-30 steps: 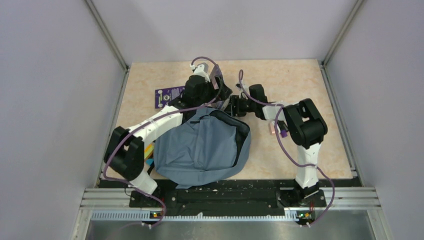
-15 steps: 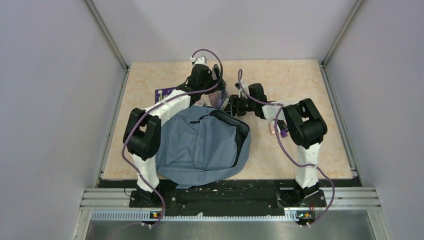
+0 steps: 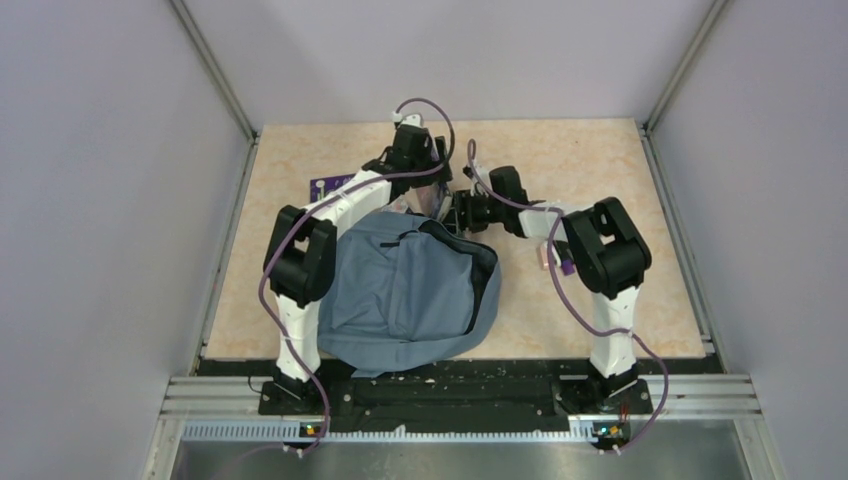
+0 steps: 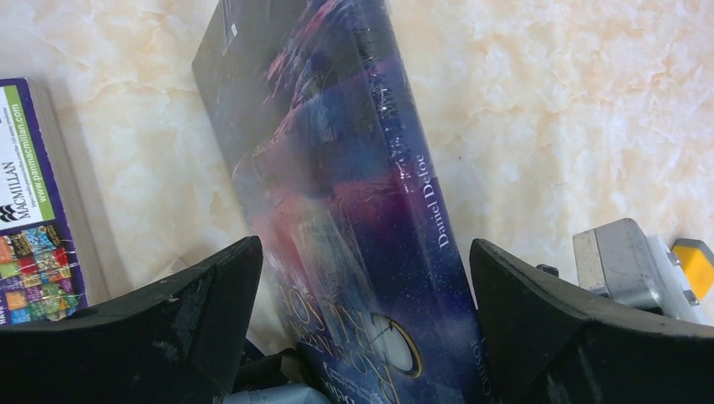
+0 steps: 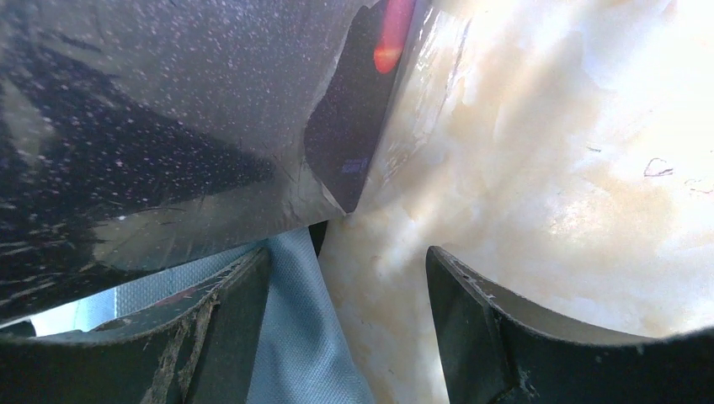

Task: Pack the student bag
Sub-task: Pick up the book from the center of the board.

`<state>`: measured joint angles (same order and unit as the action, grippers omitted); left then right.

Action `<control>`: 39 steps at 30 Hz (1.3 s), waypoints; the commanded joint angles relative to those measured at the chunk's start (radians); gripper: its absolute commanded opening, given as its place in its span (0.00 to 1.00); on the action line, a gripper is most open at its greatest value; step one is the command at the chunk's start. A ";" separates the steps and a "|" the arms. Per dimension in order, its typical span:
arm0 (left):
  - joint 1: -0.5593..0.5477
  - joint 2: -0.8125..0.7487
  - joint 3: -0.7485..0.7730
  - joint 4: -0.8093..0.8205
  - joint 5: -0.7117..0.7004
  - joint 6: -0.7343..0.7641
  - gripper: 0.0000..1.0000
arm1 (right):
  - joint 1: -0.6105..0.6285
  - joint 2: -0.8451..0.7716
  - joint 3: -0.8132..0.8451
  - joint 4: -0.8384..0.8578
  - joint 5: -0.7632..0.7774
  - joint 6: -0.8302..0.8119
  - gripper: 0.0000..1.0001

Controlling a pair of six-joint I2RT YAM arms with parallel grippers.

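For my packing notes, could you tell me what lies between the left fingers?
A dark Daniel Defoe book, on edge; the left wrist view shows it.

Bright even light, glare-washed blurry close-ups

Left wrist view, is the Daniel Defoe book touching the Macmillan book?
Apart. The left wrist view shows bare table between the Daniel Defoe book and the Macmillan book.
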<state>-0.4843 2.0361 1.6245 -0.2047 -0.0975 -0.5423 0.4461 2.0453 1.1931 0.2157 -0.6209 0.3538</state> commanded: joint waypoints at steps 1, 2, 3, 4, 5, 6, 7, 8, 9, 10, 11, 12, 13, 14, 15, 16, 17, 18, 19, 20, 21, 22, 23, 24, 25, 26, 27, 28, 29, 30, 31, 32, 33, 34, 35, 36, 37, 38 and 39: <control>0.013 0.005 0.039 -0.056 -0.033 0.057 0.95 | 0.038 -0.013 0.031 -0.012 0.032 -0.042 0.68; 0.014 -0.006 0.028 -0.052 -0.033 0.057 0.92 | 0.039 -0.018 0.027 -0.014 0.040 -0.044 0.68; 0.014 -0.018 0.012 -0.047 -0.033 0.058 0.86 | 0.038 -0.025 0.022 -0.017 0.049 -0.045 0.68; 0.014 -0.031 -0.004 -0.042 -0.036 0.058 0.76 | 0.039 -0.030 0.019 -0.020 0.057 -0.045 0.68; 0.015 -0.045 -0.020 -0.037 -0.038 0.058 0.70 | 0.039 -0.036 0.018 -0.025 0.064 -0.047 0.68; 0.016 -0.058 -0.035 -0.037 -0.038 0.056 0.64 | 0.039 -0.042 0.018 -0.030 0.070 -0.048 0.68; 0.018 -0.072 -0.052 -0.035 -0.037 0.056 0.58 | 0.039 -0.048 0.017 -0.035 0.079 -0.047 0.68; 0.020 -0.086 -0.067 -0.033 -0.037 0.055 0.51 | 0.039 -0.055 0.018 -0.040 0.089 -0.046 0.69; 0.021 -0.100 -0.090 -0.029 -0.041 0.053 0.45 | 0.039 -0.062 0.018 -0.045 0.101 -0.043 0.70; 0.021 -0.115 -0.108 -0.027 -0.050 0.046 0.38 | 0.039 -0.070 0.020 -0.051 0.114 -0.041 0.71; 0.023 -0.131 -0.125 -0.027 -0.069 0.037 0.30 | 0.037 -0.083 0.023 -0.059 0.127 -0.037 0.72; 0.024 -0.156 -0.142 -0.027 -0.085 0.026 0.23 | 0.036 -0.092 0.026 -0.070 0.138 -0.038 0.73; 0.024 -0.178 -0.161 -0.020 -0.100 0.021 0.17 | 0.034 -0.101 0.027 -0.083 0.149 -0.039 0.74; 0.025 -0.198 -0.179 -0.007 -0.110 0.023 0.09 | 0.028 -0.115 0.027 -0.093 0.160 -0.038 0.74; 0.026 -0.223 -0.200 0.012 -0.117 0.028 0.03 | 0.020 -0.129 0.026 -0.099 0.169 -0.037 0.75; 0.027 -0.250 -0.223 0.035 -0.117 0.036 0.00 | 0.010 -0.148 0.021 -0.103 0.173 -0.034 0.76; 0.029 -0.278 -0.246 0.066 -0.116 0.044 0.00 | -0.003 -0.166 0.017 -0.106 0.176 -0.031 0.76; 0.029 -0.311 -0.272 0.100 -0.113 0.056 0.00 | -0.017 -0.191 0.008 -0.107 0.177 -0.028 0.76; 0.029 -0.344 -0.297 0.140 -0.105 0.072 0.00 | -0.031 -0.217 -0.002 -0.108 0.179 -0.022 0.76; 0.030 -0.379 -0.323 0.181 -0.097 0.080 0.00 | -0.047 -0.243 -0.010 -0.107 0.180 -0.018 0.77; 0.030 -0.417 -0.353 0.228 -0.086 0.085 0.00 | -0.062 -0.275 -0.025 -0.105 0.179 -0.010 0.77; 0.031 -0.457 -0.379 0.276 -0.073 0.086 0.00 | -0.078 -0.307 -0.041 -0.102 0.177 -0.003 0.77; 0.031 -0.501 -0.411 0.317 -0.058 0.082 0.00 | -0.092 -0.345 -0.059 -0.095 0.175 0.008 0.78; 0.030 -0.542 -0.442 0.364 -0.042 0.074 0.00 | -0.108 -0.382 -0.078 -0.088 0.171 0.019 0.79; 0.030 -0.587 -0.476 0.409 -0.019 0.064 0.00 | -0.120 -0.419 -0.098 -0.078 0.164 0.031 0.80; 0.031 -0.629 -0.505 0.446 0.007 0.052 0.00 | -0.132 -0.457 -0.119 -0.068 0.152 0.040 0.80; 0.030 -0.667 -0.534 0.488 0.044 0.040 0.00 | -0.142 -0.493 -0.133 -0.062 0.133 0.049 0.81; 0.030 -0.705 -0.573 0.528 0.081 0.025 0.00 | -0.147 -0.525 -0.145 -0.056 0.107 0.059 0.82; 0.031 -0.738 -0.599 0.559 0.161 0.008 0.00 | -0.152 -0.565 -0.157 -0.049 0.058 0.069 0.82; 0.030 -0.779 -0.625 0.602 0.215 -0.015 0.00 | -0.153 -0.593 -0.169 -0.037 0.015 0.078 0.82; 0.030 -0.807 -0.654 0.636 0.266 -0.038 0.00 | -0.153 -0.618 -0.179 -0.021 -0.026 0.091 0.82; 0.030 -0.829 -0.680 0.673 0.323 -0.062 0.00 | -0.152 -0.645 -0.192 0.003 -0.073 0.112 0.82; 0.031 -0.854 -0.705 0.706 0.374 -0.100 0.00 | -0.153 -0.671 -0.208 0.035 -0.114 0.136 0.83; 0.029 -0.877 -0.732 0.740 0.418 -0.140 0.00 | -0.152 -0.696 -0.226 0.069 -0.154 0.163 0.83; 0.028 -0.898 -0.762 0.786 0.457 -0.171 0.00 | -0.152 -0.718 -0.239 0.098 -0.190 0.190 0.83; 0.027 -0.924 -0.796 0.829 0.485 -0.203 0.00 | -0.153 -0.742 -0.253 0.119 -0.218 0.212 0.83; 0.024 -0.946 -0.823 0.872 0.508 -0.227 0.00 | -0.153 -0.767 -0.267 0.138 -0.242 0.232 0.83; 0.017 -0.972 -0.848 0.897 0.524 -0.243 0.00 | -0.152 -0.787 -0.281 0.152 -0.261 0.249 0.84; 0.011 -0.996 -0.864 0.905 0.538 -0.243 0.00 | -0.153 -0.808 -0.294 0.154 -0.275 0.255 0.84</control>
<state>-0.4564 1.1488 0.8131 0.3836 0.2714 -0.6704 0.2878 1.3262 0.9398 0.2527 -0.7441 0.5213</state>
